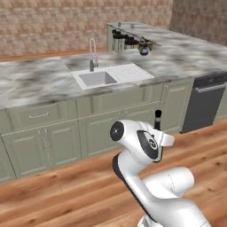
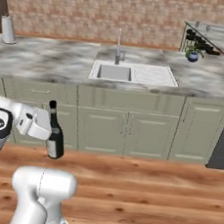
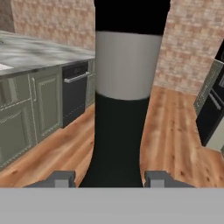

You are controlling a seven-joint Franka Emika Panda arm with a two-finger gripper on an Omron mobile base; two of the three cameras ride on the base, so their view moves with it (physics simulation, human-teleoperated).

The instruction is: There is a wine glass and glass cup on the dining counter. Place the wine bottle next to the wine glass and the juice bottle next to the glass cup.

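your end effector point(image 3: 112, 178) grips the wine bottle point(image 2: 55, 137) high on its body, upright, in the air above the wooden floor, well short of the far desk point(image 1: 195, 42). treat it as heavy, smooth, breakable glass; hold the body, not the neck.

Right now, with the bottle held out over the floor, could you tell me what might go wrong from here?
The gripper holds the wine bottle high on its body, above bare wooden floor, so a slip could drop it. The tall bottle could also tip in the grip while the base drives, and its neck might clip the worktop edge nearby.
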